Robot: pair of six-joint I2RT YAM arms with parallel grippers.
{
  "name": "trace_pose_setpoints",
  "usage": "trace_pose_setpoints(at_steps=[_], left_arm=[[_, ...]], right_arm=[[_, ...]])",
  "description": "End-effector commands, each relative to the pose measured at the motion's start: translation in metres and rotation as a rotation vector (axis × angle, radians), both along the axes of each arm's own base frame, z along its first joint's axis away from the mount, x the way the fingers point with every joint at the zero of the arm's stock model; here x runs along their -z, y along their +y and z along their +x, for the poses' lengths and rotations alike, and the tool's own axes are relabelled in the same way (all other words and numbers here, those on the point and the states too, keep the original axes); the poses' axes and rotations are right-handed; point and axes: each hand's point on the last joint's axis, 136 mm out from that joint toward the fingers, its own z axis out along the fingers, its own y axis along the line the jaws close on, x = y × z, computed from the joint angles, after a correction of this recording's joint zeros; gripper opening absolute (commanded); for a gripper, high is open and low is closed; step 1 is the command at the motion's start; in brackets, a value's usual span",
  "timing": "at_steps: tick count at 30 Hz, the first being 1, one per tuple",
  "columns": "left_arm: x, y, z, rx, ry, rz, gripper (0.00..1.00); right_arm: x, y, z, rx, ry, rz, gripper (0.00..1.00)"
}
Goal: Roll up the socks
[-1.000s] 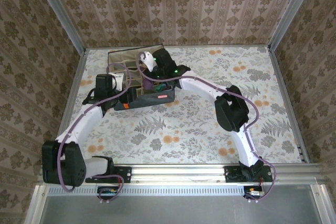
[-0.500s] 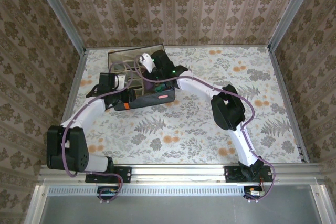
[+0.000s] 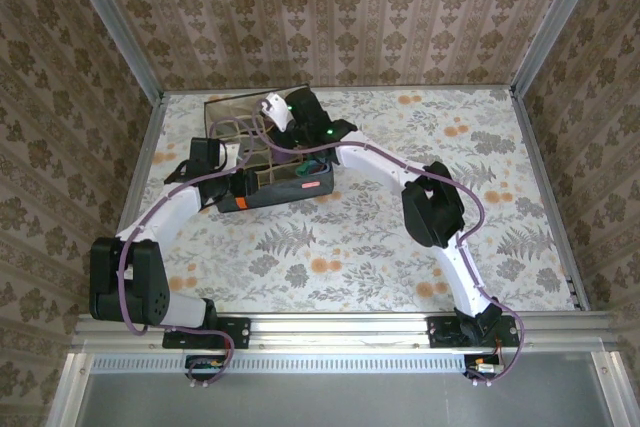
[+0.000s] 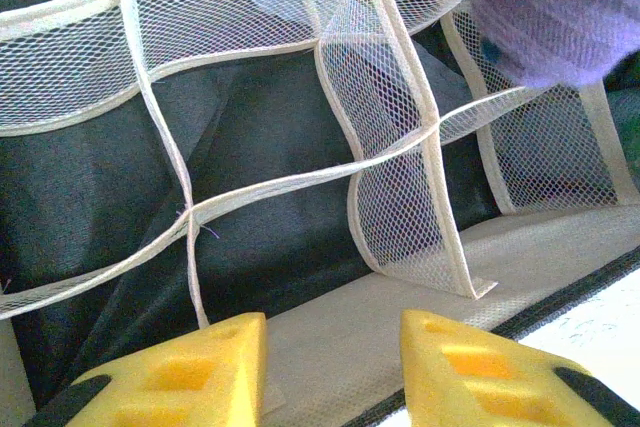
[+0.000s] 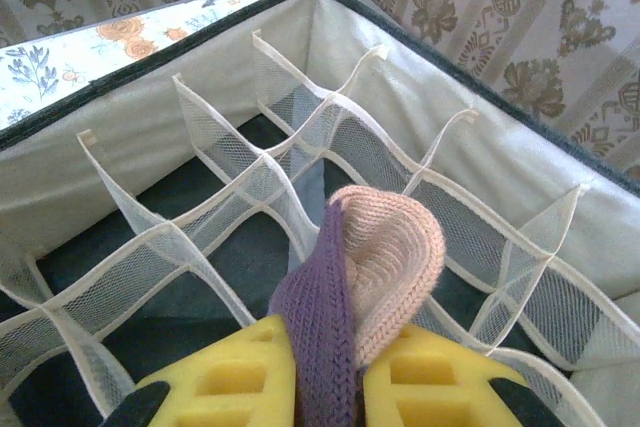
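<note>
As the right gripper [image 5: 330, 379] is clenched on the bunched purple-and-tan sock [image 5: 375, 247] | sock hangs above the grid box's [image 5: 150, 137] middle compartments, long axis along the fingers | left gripper [image 4: 330, 367] at the box's front wall, pads apart, grip unclear

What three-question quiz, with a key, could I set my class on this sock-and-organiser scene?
1. True or false: the right gripper is shut on the purple sock.
2. The left gripper has its fingers: A apart; B pressed together; C clamped on a sock.
3. Fill in: the purple sock hangs above the ____ dividers of the fabric box.
Key: 1 true; 2 A; 3 mesh.
</note>
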Motion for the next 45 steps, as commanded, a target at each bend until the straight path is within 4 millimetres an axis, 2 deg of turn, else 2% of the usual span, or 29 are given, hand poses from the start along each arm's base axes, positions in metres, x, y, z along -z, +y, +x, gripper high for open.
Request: trace_pose_setpoints(at_steps=[1, 9, 22, 28, 33, 36, 39, 45], left_arm=[[0.022, 0.006, -0.019, 0.002, 0.124, 0.034, 0.38], [0.023, 0.008, -0.021, -0.002, 0.136, 0.051, 0.37], [0.018, 0.015, -0.011, -0.040, 0.125, 0.071, 0.37], [0.012, 0.016, -0.001, -0.055, 0.111, 0.066, 0.38], [0.007, 0.015, 0.007, -0.059, 0.100, 0.062, 0.38], [0.006, 0.015, 0.009, -0.059, 0.100, 0.062, 0.39], [0.005, 0.014, 0.009, -0.055, 0.101, 0.064, 0.39], [0.006, 0.015, 0.008, -0.054, 0.105, 0.063, 0.39]], right_arm=[[0.015, 0.002, 0.010, 0.003, -0.015, -0.058, 0.00], [0.053, 0.000, 0.010, -0.021, 0.014, -0.153, 0.00], [0.092, -0.009, -0.016, -0.088, 0.020, -0.229, 0.00], [0.082, -0.008, -0.027, -0.095, -0.025, -0.147, 0.18], [0.065, -0.009, -0.030, -0.084, -0.045, -0.085, 0.43], [0.056, -0.010, -0.028, -0.065, -0.047, -0.057, 0.53], [0.044, -0.013, -0.024, -0.034, -0.035, -0.014, 0.59], [0.023, -0.016, -0.018, -0.010, 0.060, 0.096, 0.64]])
